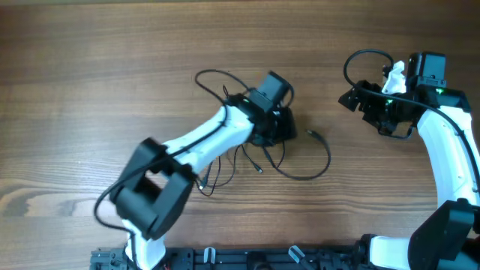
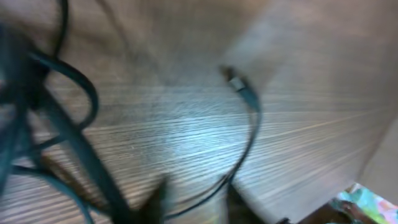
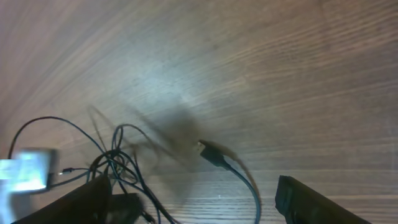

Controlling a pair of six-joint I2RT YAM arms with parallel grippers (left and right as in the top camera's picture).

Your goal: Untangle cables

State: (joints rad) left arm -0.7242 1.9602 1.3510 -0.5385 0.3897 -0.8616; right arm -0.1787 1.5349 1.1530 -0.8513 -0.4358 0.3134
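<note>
**Left arm reaches over the tangle; right gripper spread wide off to the side**

Left arm (image 1: 202,139) fills the middle of the overhead view, its dark elbow closest to the lens and its white forearm slanting up to the left gripper (image 1: 276,129), which sits low over the wooden table (image 1: 90,75). Whether that gripper is apart or together I cannot tell: the left wrist view is smeared with motion, showing only two dark shapes at its lower edge with a thin cord running between them.

To the right of the left gripper, well apart from it, the right arm (image 1: 450,150) bends up along the table's edge, and the right gripper (image 1: 360,101) points back toward the left gripper. Its fingers (image 3: 305,199) stand far apart in the right wrist view, with nothing between them but bare wood and a cord lying farther off.

Around and partly under the left gripper lie the cables (image 1: 303,177): one loop arcs out to its upper left, thin strands trail below it toward the arm's elbow, and a long curve sweeps out to its lower right and back up. That curve ends in a small plug (image 1: 310,135) lying on the wood just to the right of the left gripper, between the two grippers.
</note>
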